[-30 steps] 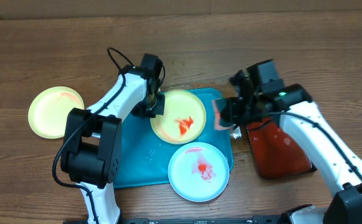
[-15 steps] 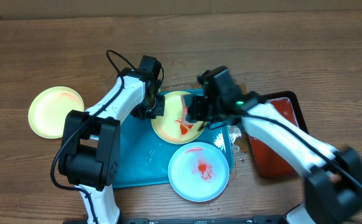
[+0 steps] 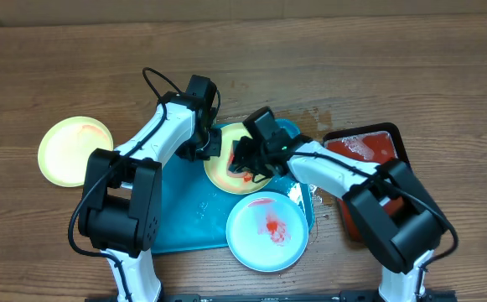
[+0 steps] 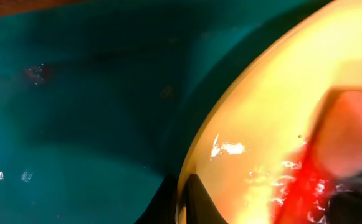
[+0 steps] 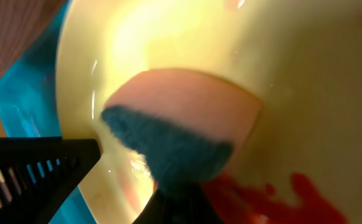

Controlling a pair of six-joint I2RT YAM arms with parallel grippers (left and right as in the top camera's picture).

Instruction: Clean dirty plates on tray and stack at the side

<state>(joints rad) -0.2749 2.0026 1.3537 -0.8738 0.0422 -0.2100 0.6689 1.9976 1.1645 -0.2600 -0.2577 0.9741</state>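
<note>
The left gripper (image 3: 207, 144) is clamped on the left rim of the yellow-green plate (image 3: 223, 174), which lies in the far right part of the tray (image 3: 180, 214). In the left wrist view its fingertips pinch that rim from both sides, one over the plate's inner edge and one on the tray side (image 4: 182, 200). The right gripper (image 3: 245, 159) is closed on a sponge (image 5: 181, 118), pink with a dark blue scouring face, and holds it down on the same plate, touching its surface near the middle. In the right wrist view the sponge covers the plate's middle, with a smear of red sauce (image 5: 261, 193) wet and spread out right next to its lower edge. A black ribbed finger (image 5: 37, 168) of the other gripper juts in from the left at the rim. The left wrist view shows the sauce as a bright red streak with glints of water, under the blurred pink sponge. The blue plate (image 3: 247, 239) sits over the tray's near right corner, its front edge past the rim, with a red blot at its centre. It nearly touches the yellow-green plate. A pale plate (image 3: 67, 159) lies alone on the table (image 3: 394, 67), well to the left of the tray, a faint pinkish streak near its far edge. Water drops glint on the bare tray floor between the plates. To the right of the tray sits a black tray (image 3: 359, 130) holding a red pad (image 3: 373, 149), partly hidden under the right arm.
</note>
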